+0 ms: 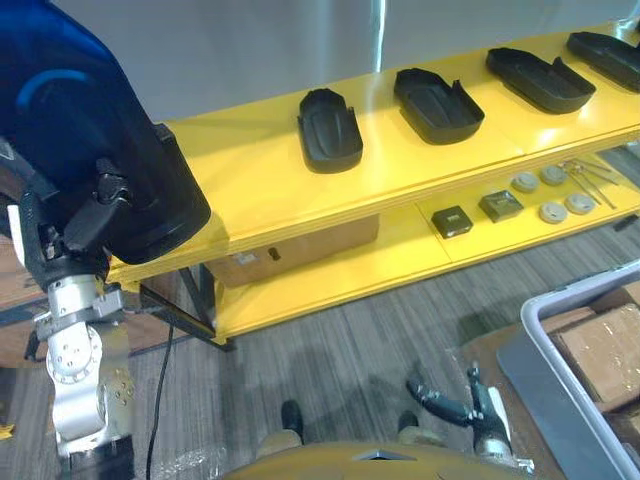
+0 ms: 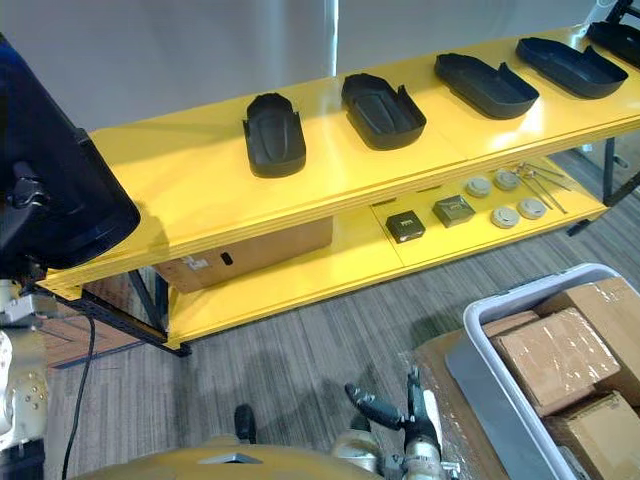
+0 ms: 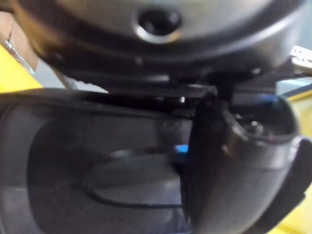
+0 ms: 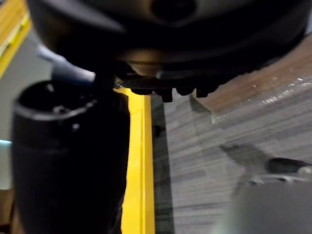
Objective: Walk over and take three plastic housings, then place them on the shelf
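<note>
My left hand (image 1: 68, 232) is raised at the left, shut on a large black plastic housing (image 1: 90, 130) that hangs over the left end of the yellow shelf top (image 1: 250, 185). In the left wrist view my thumb (image 3: 234, 161) lies across the housing's hollow inside (image 3: 97, 165). Several more black housings lie in a row on the shelf top, the nearest (image 1: 330, 128) beside the held one, then the others further along (image 1: 540, 78). Low by the floor hangs my right hand (image 2: 400, 412), open and holding nothing.
The lower shelf (image 1: 400, 250) carries small dark boxes (image 1: 452, 220) and round discs (image 1: 552, 211); a cardboard box (image 1: 290, 250) sits under the top. A grey bin (image 2: 490, 385) with wrapped cartons (image 2: 555, 355) stands at the right on the striped floor.
</note>
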Tool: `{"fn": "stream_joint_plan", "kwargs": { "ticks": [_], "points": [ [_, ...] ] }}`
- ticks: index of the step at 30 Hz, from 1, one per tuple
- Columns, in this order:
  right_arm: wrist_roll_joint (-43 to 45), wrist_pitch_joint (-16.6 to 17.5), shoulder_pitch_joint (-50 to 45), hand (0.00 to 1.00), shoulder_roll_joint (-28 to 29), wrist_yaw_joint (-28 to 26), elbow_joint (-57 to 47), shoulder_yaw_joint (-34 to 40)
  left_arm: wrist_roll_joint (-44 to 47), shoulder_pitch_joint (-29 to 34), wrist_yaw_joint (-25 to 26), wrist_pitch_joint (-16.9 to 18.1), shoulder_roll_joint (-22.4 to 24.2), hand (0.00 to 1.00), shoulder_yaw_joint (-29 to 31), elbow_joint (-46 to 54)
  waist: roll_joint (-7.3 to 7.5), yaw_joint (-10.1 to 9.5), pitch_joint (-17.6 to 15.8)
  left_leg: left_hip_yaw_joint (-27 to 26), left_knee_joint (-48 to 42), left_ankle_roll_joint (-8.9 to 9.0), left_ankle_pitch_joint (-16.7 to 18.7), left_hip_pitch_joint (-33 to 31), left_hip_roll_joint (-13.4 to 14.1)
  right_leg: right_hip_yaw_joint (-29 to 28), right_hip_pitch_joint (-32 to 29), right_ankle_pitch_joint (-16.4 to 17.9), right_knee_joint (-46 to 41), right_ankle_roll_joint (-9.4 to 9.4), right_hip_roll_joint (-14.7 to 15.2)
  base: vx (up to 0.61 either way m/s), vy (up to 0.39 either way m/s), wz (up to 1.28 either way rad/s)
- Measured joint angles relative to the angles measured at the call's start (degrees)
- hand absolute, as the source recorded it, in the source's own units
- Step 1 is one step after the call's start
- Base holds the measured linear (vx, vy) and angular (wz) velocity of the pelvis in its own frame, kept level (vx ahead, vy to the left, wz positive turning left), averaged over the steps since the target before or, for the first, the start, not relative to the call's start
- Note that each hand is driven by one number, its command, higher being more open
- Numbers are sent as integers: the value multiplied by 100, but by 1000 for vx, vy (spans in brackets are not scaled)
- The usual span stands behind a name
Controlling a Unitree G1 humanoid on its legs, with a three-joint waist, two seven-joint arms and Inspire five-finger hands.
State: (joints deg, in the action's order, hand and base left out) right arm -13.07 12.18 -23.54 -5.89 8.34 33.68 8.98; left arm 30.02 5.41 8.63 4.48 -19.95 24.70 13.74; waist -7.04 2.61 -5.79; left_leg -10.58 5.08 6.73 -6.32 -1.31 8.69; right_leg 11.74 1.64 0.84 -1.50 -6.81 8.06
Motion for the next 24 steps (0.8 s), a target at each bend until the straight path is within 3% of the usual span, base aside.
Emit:
{"fn": "stream_joint_plan", "kwargs": {
  "ticks": [3, 9, 11, 17, 23, 24],
  "points": [
    [4, -242, 83, 100, -219, -35, 386, -33, 300, -444, 25, -465, -448, 0, 4, -1004, -56, 4, 43, 1, 1, -5, 2, -1, 6, 31, 35, -26, 75, -2, -8, -44, 9, 4],
    [-3, -545, 205, 100, -273, -288, 922, -72, 401, -1283, 214, -1048, -1466, 0, -117, -3193, 64, 53, -25, -39, -4, -54, -51, 13, -6, -51, 20, -48, 70, 2, -4, 6, 5, -4],
    [-4, -567, 262, 100, -305, -301, 937, -93, 565, -1629, 185, -1136, -1559, 0, -208, -3744, 75, 56, -37, -45, -5, -47, -66, 13, -10, -90, 7, -52, 64, 7, -3, 13, 4, -4],
    [51, -542, 424, 100, -515, -277, 955, -225, 998, -2111, 93, -1175, -1680, 0, -472, -4356, -111, 16, -365, -24, 1, -33, -50, -38, 42, -118, -136, -14, -42, 17, -56, -34, -4, 1],
    [58, -500, 508, 100, -536, -266, 862, -293, 1092, -2461, 64, -1177, -1977, 0, -725, -4345, -93, -85, -699, -12, 2, -10, -36, -305, 116, -354, -481, -1, -172, 43, -162, -77, 2, 1],
    [58, -511, 576, 100, -511, -266, 822, -348, 1101, -2562, 125, -1176, -1982, 0, -749, -4272, -24, -81, -736, -52, -31, 143, 4, -458, 85, -389, -621, -25, -102, 90, -91, -67, 58, 2]
  ]
}}
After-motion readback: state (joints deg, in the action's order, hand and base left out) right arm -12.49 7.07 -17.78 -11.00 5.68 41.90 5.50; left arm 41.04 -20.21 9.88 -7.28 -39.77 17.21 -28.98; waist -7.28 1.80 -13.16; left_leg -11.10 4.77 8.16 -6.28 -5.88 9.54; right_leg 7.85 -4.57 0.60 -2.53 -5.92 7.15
